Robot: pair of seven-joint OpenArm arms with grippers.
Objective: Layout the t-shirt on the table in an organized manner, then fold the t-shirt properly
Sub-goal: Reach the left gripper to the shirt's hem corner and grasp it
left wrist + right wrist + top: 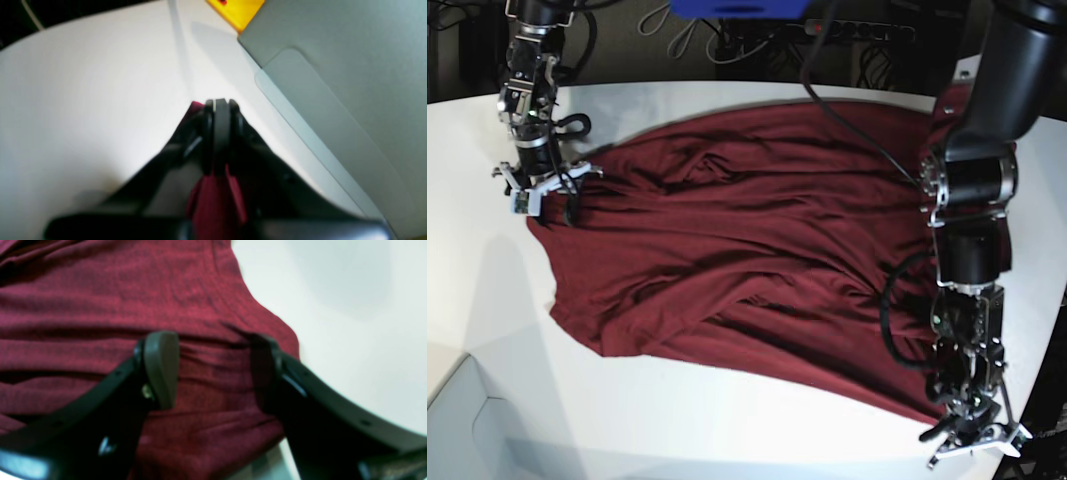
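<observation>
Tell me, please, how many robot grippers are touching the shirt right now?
1. The left gripper is shut on the t-shirt at its near corner; the right gripper, open, hangs over the cloth at the far corner.

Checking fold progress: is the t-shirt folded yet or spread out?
Spread out, not folded. In the base view the t-shirt lies open across the table, wrinkled, with no layer doubled over.

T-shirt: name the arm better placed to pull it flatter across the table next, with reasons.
Left. The left gripper is already shut on the t-shirt at its near corner, so it can probably tug at once. The right gripper is open over the far corner, gripping nothing.
</observation>
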